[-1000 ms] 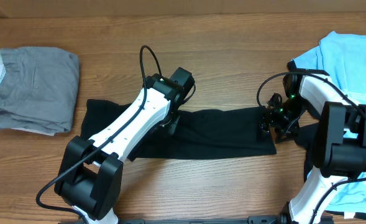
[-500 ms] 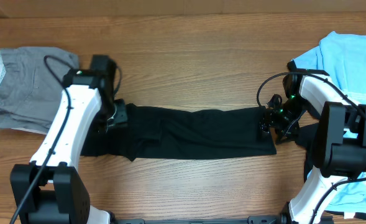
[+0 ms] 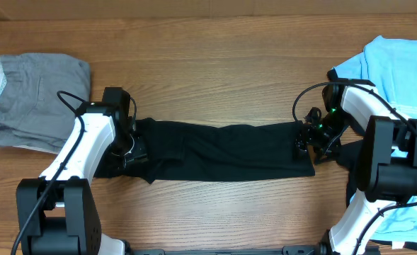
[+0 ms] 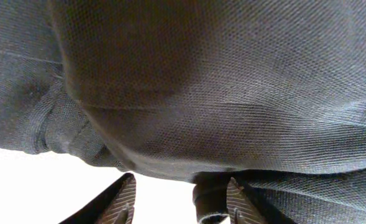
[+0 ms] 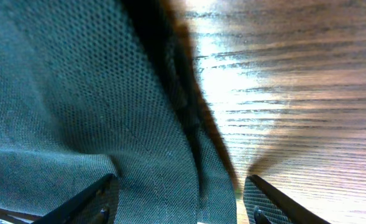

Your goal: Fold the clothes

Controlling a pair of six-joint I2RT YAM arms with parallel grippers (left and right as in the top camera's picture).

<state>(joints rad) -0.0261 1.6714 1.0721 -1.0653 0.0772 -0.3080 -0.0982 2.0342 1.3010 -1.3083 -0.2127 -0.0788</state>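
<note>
The black knit garment (image 3: 229,149) is laid on the brown wood-grain table (image 3: 229,64) as a long, narrow band running from left to right across the middle of the surface. Its lower edge is uneven toward the left end, where a small flap is seen. The left gripper (image 4: 180,190) is positioned over the left end of this band. In the left wrist view its two ribbed fingers (image 4: 124,200) are held apart, with a fold of the dark fabric and a strip of bright table visible in the gap; nothing is clamped between them. The right gripper (image 5: 183,199) is positioned at the right end of the band. In the right wrist view its fingers are spread wide, and the edge of the fabric is seen lying flat on the wood between them, ungripped. A folded grey garment (image 3: 45,99), with a white layer showing at its edge, is placed near the far left corner of the table, apart from the black band. A light blue garment (image 3: 403,71) is spread along the right edge of the table, partly covered by the right arm (image 3: 385,156).
</note>
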